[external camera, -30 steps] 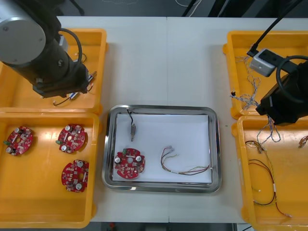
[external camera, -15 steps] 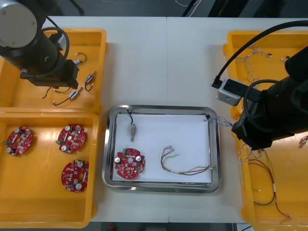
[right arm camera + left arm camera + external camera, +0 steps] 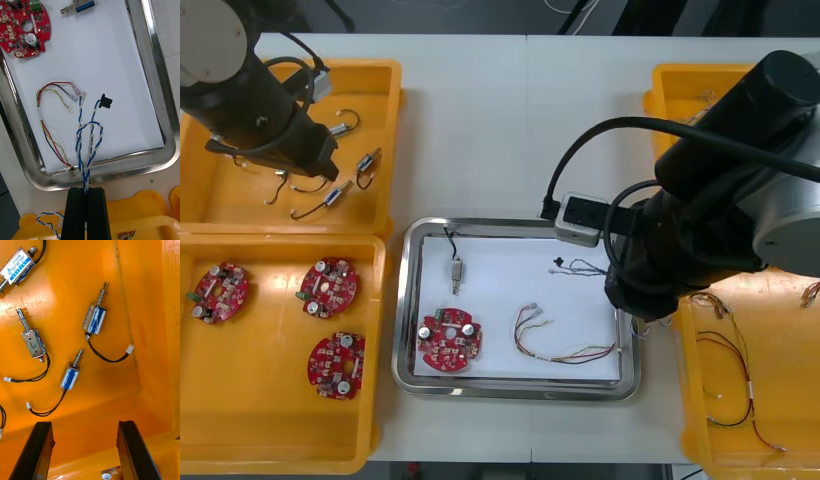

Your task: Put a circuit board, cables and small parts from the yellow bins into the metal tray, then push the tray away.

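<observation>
Right gripper [image 3: 87, 191] pinched on twisted blue-and-white cable [image 3: 90, 142] above white-lined metal tray [image 3: 154, 75]; lower inside rim, then release. Left gripper [image 3: 84, 424] wide open, empty, far-left of tray.

Right pincer [image 3: 87, 190] is clamped nearly closed, left pincer [image 3: 84, 424] spread wide apart.

The left arm [image 3: 270, 115] and the right arm [image 3: 710, 240] are bulky and black, with round grey caps [image 3: 208, 42]. The right one carries a small grey box [image 3: 577, 222] with a black cable [image 3: 620, 123]. The left gripper [image 3: 84, 425] has flat black fingers [image 3: 41, 450].
</observation>
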Tool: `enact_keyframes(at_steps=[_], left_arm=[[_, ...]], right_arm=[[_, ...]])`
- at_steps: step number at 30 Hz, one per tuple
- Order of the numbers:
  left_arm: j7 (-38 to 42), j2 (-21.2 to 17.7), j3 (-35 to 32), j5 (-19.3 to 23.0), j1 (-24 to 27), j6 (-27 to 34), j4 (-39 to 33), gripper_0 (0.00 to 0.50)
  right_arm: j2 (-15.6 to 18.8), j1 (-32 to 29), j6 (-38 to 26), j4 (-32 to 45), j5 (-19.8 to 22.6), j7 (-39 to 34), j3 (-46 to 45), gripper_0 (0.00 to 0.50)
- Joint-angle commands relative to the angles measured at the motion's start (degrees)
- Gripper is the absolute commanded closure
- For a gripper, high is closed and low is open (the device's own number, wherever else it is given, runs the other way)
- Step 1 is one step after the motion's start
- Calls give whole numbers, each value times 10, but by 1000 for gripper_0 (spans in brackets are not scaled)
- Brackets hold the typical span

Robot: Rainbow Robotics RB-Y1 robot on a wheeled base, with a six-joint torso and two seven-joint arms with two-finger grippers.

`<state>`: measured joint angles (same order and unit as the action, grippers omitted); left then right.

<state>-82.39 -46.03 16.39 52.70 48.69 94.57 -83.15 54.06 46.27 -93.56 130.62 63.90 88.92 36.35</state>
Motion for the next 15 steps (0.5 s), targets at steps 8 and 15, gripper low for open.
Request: enact_keyframes(at_steps=[8,15], left_arm=[[-92,27,-4,-29,39,-44,73,0],[-96,29,53,-48,40,-91,79,0]], right_arm=[[-46,73,77,-94,-27,127,89,500],[-77,93,77,-140,-64,186,115,500]])
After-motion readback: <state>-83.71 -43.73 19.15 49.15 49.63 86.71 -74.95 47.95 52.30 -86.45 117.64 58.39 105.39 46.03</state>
